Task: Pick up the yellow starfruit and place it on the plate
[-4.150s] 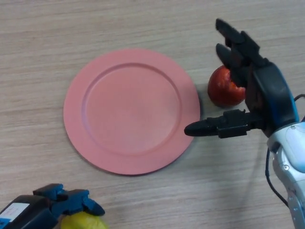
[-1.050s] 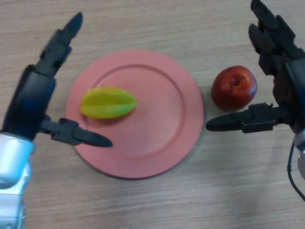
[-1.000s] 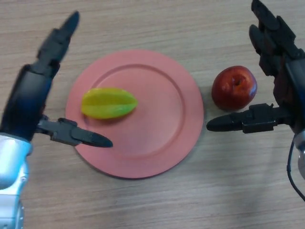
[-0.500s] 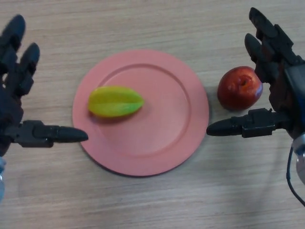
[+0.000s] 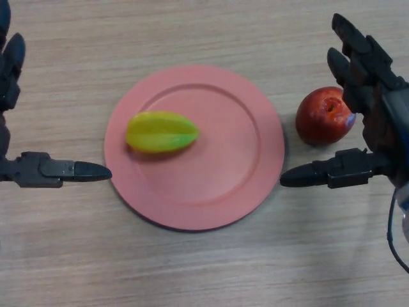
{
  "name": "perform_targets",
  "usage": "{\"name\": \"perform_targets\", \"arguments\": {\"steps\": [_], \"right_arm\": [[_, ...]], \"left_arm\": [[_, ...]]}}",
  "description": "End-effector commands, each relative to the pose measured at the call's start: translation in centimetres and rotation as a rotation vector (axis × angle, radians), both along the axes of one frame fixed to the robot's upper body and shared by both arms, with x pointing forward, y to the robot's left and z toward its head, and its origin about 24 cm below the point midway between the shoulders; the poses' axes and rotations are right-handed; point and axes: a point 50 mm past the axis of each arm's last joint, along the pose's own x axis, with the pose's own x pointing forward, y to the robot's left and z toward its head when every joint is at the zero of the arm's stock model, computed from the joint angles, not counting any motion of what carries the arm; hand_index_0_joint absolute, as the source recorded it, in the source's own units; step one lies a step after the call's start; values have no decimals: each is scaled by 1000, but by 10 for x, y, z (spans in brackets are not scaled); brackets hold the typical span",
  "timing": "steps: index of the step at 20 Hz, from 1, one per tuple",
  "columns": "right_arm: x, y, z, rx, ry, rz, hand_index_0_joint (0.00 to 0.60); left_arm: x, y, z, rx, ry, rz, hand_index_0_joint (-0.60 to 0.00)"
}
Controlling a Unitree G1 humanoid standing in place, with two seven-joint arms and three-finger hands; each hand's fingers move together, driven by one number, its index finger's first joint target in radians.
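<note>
the left hand (image 5: 19, 163) has shifted slightly toward the left edge since a second ago, when its thumb tip was just over the rim of the plate (image 5: 255, 96); now only its thumb and fingers show, the thumb tip stopping just short of the plate's left rim. its fingers are straight and spread wide, holding nothing. the right hand (image 5: 377, 128) has barely shifted, fingers and thumb likewise stretched open and empty.

the yellow starfruit (image 5: 161, 132) lies on its side on the left half of the pink plate, long axis roughly left to right, its ridged flanks yellow with a green tinge along the edges. it rests inside the plate's inner ring, clear of both hands.

a red apple (image 5: 323, 118) sits on the wooden table (image 5: 192, 275) just right of the plate, near but apparently not touching the rim. the right hand's fingers pass over or beside the apple's right side; i can't quite tell if they touch it. its thumb points at the plate's right rim.
</note>
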Motion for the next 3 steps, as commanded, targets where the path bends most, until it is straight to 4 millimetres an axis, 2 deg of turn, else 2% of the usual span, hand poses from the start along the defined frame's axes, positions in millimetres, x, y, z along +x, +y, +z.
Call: {"name": "perform_targets", "arguments": {"steps": [1, 3], "right_arm": [[-16, -11, 37, 22, -226, 2, 0], [-20, -11, 41, 30, -247, 6, 0]], "left_arm": [[-16, 1, 39, 89, -274, 46, 0], [-16, -2, 40, 107, -294, 55, 0]]}}
